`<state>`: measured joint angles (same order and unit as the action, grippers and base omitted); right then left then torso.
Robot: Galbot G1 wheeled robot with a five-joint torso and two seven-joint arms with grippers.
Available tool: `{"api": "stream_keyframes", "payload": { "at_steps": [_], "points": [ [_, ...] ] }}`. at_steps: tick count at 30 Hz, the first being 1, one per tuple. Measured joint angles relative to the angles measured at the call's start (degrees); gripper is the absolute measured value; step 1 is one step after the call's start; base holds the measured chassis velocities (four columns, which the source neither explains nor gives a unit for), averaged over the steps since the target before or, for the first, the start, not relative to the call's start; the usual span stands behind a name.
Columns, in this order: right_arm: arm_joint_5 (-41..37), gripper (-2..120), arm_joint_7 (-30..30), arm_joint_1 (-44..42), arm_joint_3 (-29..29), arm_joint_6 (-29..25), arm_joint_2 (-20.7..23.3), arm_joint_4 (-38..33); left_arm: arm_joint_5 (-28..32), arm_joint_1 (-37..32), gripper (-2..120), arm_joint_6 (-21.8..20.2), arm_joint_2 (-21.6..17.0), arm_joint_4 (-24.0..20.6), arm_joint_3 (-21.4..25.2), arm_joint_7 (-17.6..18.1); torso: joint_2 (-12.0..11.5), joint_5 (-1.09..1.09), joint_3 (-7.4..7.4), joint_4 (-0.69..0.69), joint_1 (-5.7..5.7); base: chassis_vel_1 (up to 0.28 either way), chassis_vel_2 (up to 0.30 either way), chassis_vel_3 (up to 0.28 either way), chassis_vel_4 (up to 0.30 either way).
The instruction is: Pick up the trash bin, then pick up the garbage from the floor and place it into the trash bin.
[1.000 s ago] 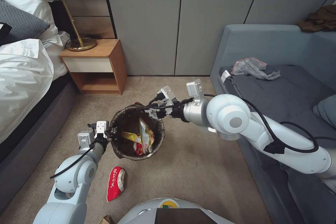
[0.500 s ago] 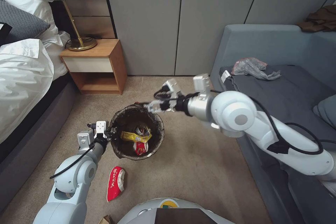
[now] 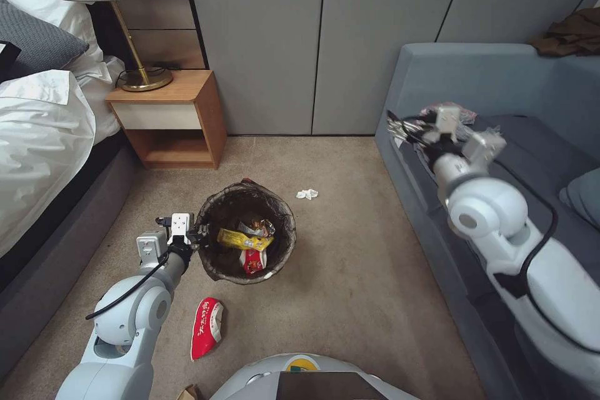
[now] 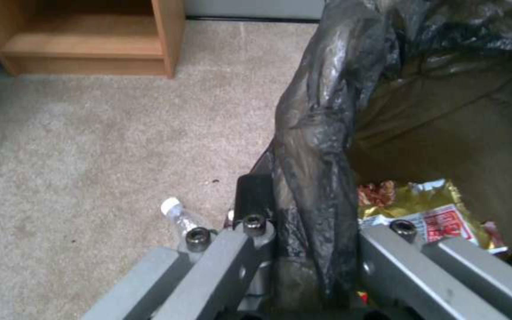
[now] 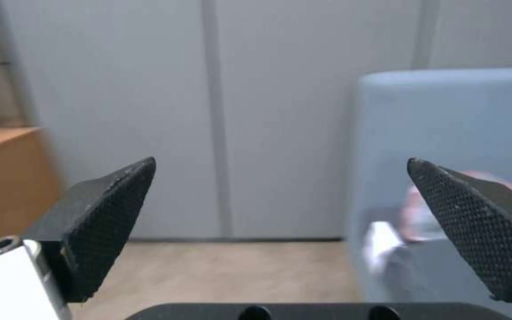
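Observation:
The trash bin (image 3: 284, 215), lined with a dark bag, hangs just above the carpet with my left gripper (image 3: 195, 236) shut on its near-left rim. In the left wrist view the gripper (image 4: 321, 213) pinches the liner (image 4: 321, 146) from both sides. Inside lie a yellow wrapper (image 3: 245, 239), a red packet (image 3: 253, 262) and a foil piece (image 3: 256, 226). On the floor are a red-and-white packet (image 3: 206, 327), a white tissue wad (image 3: 307, 194), a brown bag corner (image 3: 187, 394) and a clear bottle (image 4: 179, 218). My right gripper (image 3: 397, 128) (image 5: 280, 178) is open and holds nothing, at the sofa's back-left corner.
A grey sofa (image 3: 431, 75) fills the right side, with a grey-pink plastic bag (image 3: 465, 114) on its seat just behind my right wrist. A wooden nightstand (image 3: 169, 115) with a lamp and the bed (image 3: 37, 137) stand at the left. Grey wall panels (image 3: 312, 37) close off the back.
My right arm has swung from above the bin to the right, over to the sofa. The packet that stood upright in the bin now lies flat inside. The left arm is unmoved.

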<state>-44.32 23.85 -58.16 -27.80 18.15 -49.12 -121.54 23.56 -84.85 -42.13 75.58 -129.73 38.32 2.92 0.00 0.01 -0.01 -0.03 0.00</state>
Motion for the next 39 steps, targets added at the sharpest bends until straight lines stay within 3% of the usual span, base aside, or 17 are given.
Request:
{"api": "stream_keyframes", "payload": {
  "at_steps": [1,4,5,7,8,9,10,12,15,28,39],
  "points": [
    [0.0,100,0.0,0.0,0.0,0.0,0.0,0.0,0.0,0.0,0,0.0,0.0,0.0,0.0,0.0,0.0,0.0,0.0,0.0,0.0,0.0,0.0,0.0,0.0],
    [17.42,100,-7.37,-10.62,-5.84,-11.3,-6.54,4.57,0.0,-0.46,0,0.01,-0.2,-0.5,0.21,-0.1,0.0,-0.02,0.0,-0.01,0.0,0.0,0.0,0.0,0.0],
    [17.42,100,-7.37,-10.62,-5.84,-11.3,-6.54,4.57,0.0,-0.46,0,0.01,-0.2,-0.5,0.21,-0.1,0.0,-0.02,0.0,-0.01,0.0,0.0,0.0,0.0,0.0],
    [26.65,100,-10.05,-15.83,-7.83,-17.6,-12.79,7.1,-0.02,-0.86,0,0.01,-0.18,-0.67,0.2,-0.1,0.0,0.02,0.0,-0.03,0.0,0.0,0.0,0.0,0.0],
    [29.14,100,-10.91,-17.4,-8.4,-19.12,-15.59,7.7,-0.02,-0.95,0,0.01,-0.16,-0.76,0.11,-0.1,0.0,0.0,0.0,-0.01,0.0,0.0,0.0,0.0,0.0],
    [29.14,100,-10.91,-17.4,-8.4,-19.12,-15.59,7.7,-0.02,-0.95,0,0.01,-0.16,-0.76,0.11,-0.1,0.0,0.0,0.0,-0.01,0.0,0.0,0.0,0.0,0.0],
    [33.24,100,-12.95,-20.03,-9.28,-22.08,-20.71,8.98,-0.04,-0.98,0,0.01,-0.2,-0.83,0.0,-0.11,0.0,0.0,0.0,-0.02,0.0,0.0,0.0,0.0,0.0],
    [37.28,100,-15.25,-22.04,-10.25,-25.57,-25.27,10.75,-0.04,-0.85,0,0.01,-0.3,-0.94,-0.09,-0.1,0.0,-0.01,0.0,-0.01,0.0,0.0,0.0,0.0,0.0],
    [38.67,100,-16.17,-22.89,-10.73,-27.2,-27.49,11.69,-0.05,-0.8,0,0.01,-0.42,-1.08,-0.17,-0.04,0.0,-0.02,0.0,-0.01,0.0,0.0,0.0,0.0,0.0],
    [39.1,100,-16.0,-21.51,-9.29,-27.26,-28.79,12.44,-0.34,-1.23,0,0.0,-0.03,-2.28,-0.31,-0.01,0.0,-0.02,0.0,0.0,-0.01,-0.019,0.014,0.015,-0.018],
    [38.78,100,-15.78,-20.96,-7.75,-26.45,-28.31,12.44,-0.62,-1.15,0,0.0,0.47,-2.56,-0.18,0.0,-0.01,0.0,0.01,0.0,0.0,-0.161,0.16,0.167,-0.144]
  ]
}}
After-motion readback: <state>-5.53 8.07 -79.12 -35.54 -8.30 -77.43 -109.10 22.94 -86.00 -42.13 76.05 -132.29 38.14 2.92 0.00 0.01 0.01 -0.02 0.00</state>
